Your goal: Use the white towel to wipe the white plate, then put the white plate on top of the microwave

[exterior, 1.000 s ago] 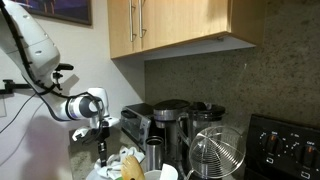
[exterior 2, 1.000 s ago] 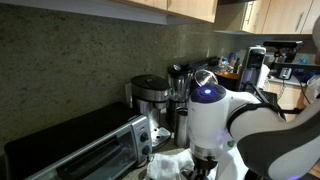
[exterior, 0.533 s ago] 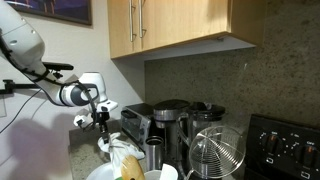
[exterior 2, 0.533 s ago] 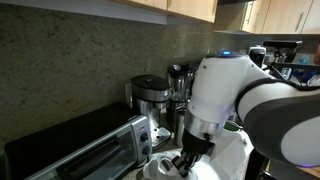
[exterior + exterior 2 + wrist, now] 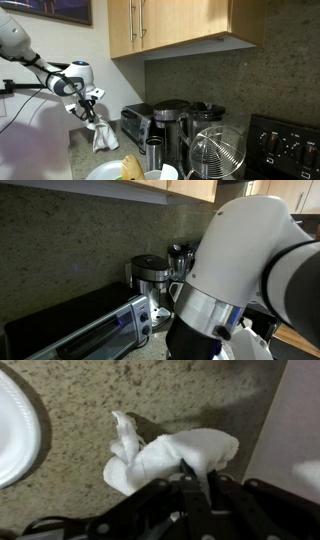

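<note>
My gripper (image 5: 93, 110) hangs above the counter at the left, shut on the top of the white towel (image 5: 103, 136), which dangles below it as a loose bunch. In the wrist view the gripper (image 5: 198, 468) pinches one end of the towel (image 5: 160, 455), and the rest hangs over the speckled counter. Part of the white plate (image 5: 12, 425) shows at that view's left edge, apart from the towel. The silver-and-black microwave (image 5: 135, 121) stands just right of the towel and shows again, with its glass front (image 5: 88, 332), in an exterior view.
A black-and-steel coffee maker (image 5: 171, 121) stands right of the microwave, with a glass jug behind a wire strainer (image 5: 216, 153) and a black stove (image 5: 286, 143) further right. A wooden utensil lies at the bottom edge. The arm's body (image 5: 250, 270) blocks much of an exterior view.
The arm has risen and swung left, away from the wooden utensil and crockery, carrying the towel up with it. The jaws stayed shut on the towel.
</note>
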You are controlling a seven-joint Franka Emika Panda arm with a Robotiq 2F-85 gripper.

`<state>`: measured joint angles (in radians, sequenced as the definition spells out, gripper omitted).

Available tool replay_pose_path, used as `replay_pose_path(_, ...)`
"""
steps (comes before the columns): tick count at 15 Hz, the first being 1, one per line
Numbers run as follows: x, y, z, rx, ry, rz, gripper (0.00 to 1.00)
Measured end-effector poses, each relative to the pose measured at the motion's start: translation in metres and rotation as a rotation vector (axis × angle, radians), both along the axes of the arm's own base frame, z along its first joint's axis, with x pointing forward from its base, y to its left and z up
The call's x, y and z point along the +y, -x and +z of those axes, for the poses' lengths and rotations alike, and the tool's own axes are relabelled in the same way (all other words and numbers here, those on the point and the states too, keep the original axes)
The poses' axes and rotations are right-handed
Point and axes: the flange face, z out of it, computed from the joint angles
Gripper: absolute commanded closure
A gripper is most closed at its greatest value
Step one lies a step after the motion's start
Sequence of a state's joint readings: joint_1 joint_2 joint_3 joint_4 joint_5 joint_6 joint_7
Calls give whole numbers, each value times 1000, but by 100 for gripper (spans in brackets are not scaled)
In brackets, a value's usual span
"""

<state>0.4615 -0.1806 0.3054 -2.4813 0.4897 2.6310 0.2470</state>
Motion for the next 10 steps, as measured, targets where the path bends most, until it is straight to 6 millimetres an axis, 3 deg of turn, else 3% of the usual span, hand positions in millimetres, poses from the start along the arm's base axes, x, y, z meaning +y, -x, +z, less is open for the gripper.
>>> replay_pose_path(3,23,17,-21,12,-11,99,95)
replay_pose_path(8,25,11,-97,4,33,132,95)
replay_pose_path(9,25,9,-112,2,39,134,62)
replay_pose_path(10,25,7,-125,-3,44,138,61)
